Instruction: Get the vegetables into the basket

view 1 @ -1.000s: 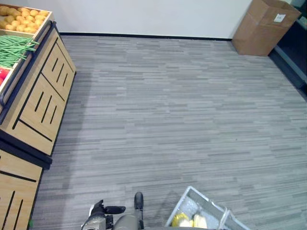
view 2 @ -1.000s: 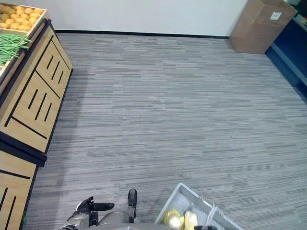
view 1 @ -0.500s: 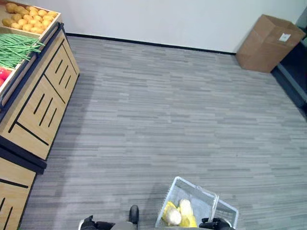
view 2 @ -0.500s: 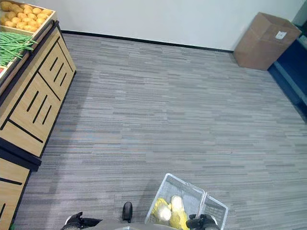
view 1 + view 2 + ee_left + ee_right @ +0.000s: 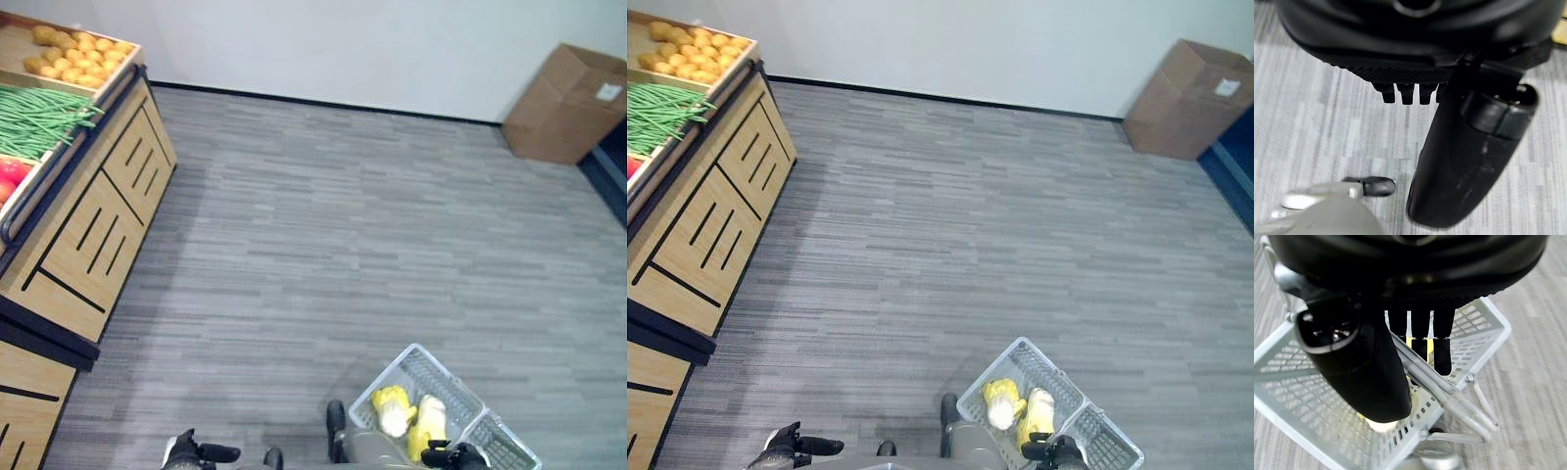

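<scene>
A white perforated basket (image 5: 407,356) hangs low at my right side over the grey floor. Inside it lie pale yellow and white leafy vegetables (image 5: 395,409), two heads side by side (image 5: 1036,413). My right hand (image 5: 457,456) is shut on the basket's wire handles (image 5: 1450,400), with its fingers (image 5: 1442,346) curled round them in the right wrist view. My left hand (image 5: 192,453) hangs at the lower left with its thumb (image 5: 1464,161) out, its fingers open and nothing in it.
A wooden produce stand (image 5: 93,220) runs along the left, holding potatoes (image 5: 80,57), green beans (image 5: 41,114) and red produce (image 5: 8,178). A cardboard box (image 5: 578,103) stands at the far right by the white wall. Open grey carpet lies between them.
The whole picture has shifted, so the camera has moved: stand and box now sit further right. The basket shows more fully at the lower right, still in my right hand.
</scene>
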You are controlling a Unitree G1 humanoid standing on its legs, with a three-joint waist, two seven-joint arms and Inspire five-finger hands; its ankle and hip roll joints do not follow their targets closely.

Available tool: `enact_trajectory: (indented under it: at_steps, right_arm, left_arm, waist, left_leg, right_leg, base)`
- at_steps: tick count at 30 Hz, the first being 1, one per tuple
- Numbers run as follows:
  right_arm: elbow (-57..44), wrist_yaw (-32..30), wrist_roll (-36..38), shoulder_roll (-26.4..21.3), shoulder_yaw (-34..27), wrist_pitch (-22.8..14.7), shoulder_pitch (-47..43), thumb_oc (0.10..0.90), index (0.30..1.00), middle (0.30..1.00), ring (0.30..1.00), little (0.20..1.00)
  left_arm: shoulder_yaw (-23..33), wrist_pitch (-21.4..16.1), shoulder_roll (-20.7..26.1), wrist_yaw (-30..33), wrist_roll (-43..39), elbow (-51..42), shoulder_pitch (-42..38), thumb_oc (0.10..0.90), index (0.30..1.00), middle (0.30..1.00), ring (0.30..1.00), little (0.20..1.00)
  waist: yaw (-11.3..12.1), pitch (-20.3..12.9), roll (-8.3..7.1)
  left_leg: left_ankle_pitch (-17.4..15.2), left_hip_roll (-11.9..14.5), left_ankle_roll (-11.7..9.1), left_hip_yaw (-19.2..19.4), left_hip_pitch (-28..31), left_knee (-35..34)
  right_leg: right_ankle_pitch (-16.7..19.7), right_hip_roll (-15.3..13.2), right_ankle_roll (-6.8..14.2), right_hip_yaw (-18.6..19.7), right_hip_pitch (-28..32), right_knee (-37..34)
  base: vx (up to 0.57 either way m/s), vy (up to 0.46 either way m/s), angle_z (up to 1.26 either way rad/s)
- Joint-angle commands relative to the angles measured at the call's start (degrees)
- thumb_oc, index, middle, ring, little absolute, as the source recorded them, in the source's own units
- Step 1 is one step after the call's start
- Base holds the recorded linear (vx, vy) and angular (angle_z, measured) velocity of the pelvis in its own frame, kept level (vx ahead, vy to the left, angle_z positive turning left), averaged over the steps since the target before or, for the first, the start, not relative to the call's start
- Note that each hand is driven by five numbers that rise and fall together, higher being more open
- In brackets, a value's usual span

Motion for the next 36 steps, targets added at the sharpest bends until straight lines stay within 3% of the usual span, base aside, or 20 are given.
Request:
enact_trajectory:
  at_steps: [1, 9, 24, 30, 36]
  right_arm:
    - [2.49, 0.42, -2.22, -1.84, 1.93, 2.07, 2.73, 0.4, 0.3, 0.3, 0.3, 0.3]
    - [3.82, 0.35, -2.14, -2.33, 1.67, 2.34, 3.01, 0.4, 0.3, 0.3, 0.3, 0.3]
    - [4.23, 0.28, -1.52, -2.69, 1.78, 2.34, 1.25, 0.4, 0.3, 0.3, 0.3, 0.3]
    - [4.56, 0.33, -2.03, -3.07, 2.06, 2.32, 1.06, 0.4, 0.3, 0.3, 0.3, 0.3]
    - [3.66, -0.02, -2.65, -3.64, 2.65, 1.96, 0.76, 0.4, 0.3, 0.3, 0.3, 0.3]
  left_arm:
    - [1.11, -0.69, -0.3, 0.69, 2.12, 0.75, -1.01, 0.9, 1.0, 1.0, 1.0, 1.0]
    - [1.15, -0.57, -0.78, 0.63, 1.99, 1.06, -0.31, 0.9, 1.0, 1.0, 1.0, 1.0]
    - [0.51, -0.47, -1.11, 0.6, 1.97, 1.56, -0.9, 0.9, 1.0, 1.0, 1.0, 1.0]
    - [0.68, -0.54, -1.21, 0.58, 1.24, 1.68, -0.92, 0.9, 1.0, 1.0, 1.0, 1.0]
    - [0.95, -0.87, -1.32, 0.45, -0.19, 1.43, -0.59, 0.9, 1.0, 1.0, 1.0, 1.0]
  waist:
    - [0.79, 0.03, 1.42]
    - [1.0, -1.31, 1.84]
    - [1.28, -1.6, 2.99]
    - [2.09, -1.4, 3.13]
    - [4.38, -0.64, 3.14]
  left_leg:
    - [2.2, 1.5, -1.72, 3.78, -3.38, -1.34]
    - [2.58, 2.13, -2.72, 2.92, -2.35, -1.34]
    - [3.01, 3.33, -3.38, 1.35, -1.85, -1.34]
    - [3.47, 3.9, -3.82, 0.04, -2.1, -1.34]
    - [4.25, 4.44, -4.66, -3.9, -3.09, -1.34]
  right_leg:
    - [-7.71, -0.88, 5.35, -0.06, 9.52, -3.06]
    - [-8.07, -0.19, 4.3, -0.31, 12.96, -5.23]
    - [-9.07, 0.61, 3.17, -0.18, 13.01, -4.03]
    - [-10.03, 0.78, 2.75, -1.77, 12.84, -2.74]
    - [-12.1, 0.9, 2.24, -6.08, 13.08, -0.89]
  base:
    - [0.04, -0.049, 0.09]
    - [0.02, -0.054, -0.01]
    - [0.0, -0.03, 0.01]
    - [0.01, -0.042, 0.18]
    - [0.01, -0.062, 0.33]
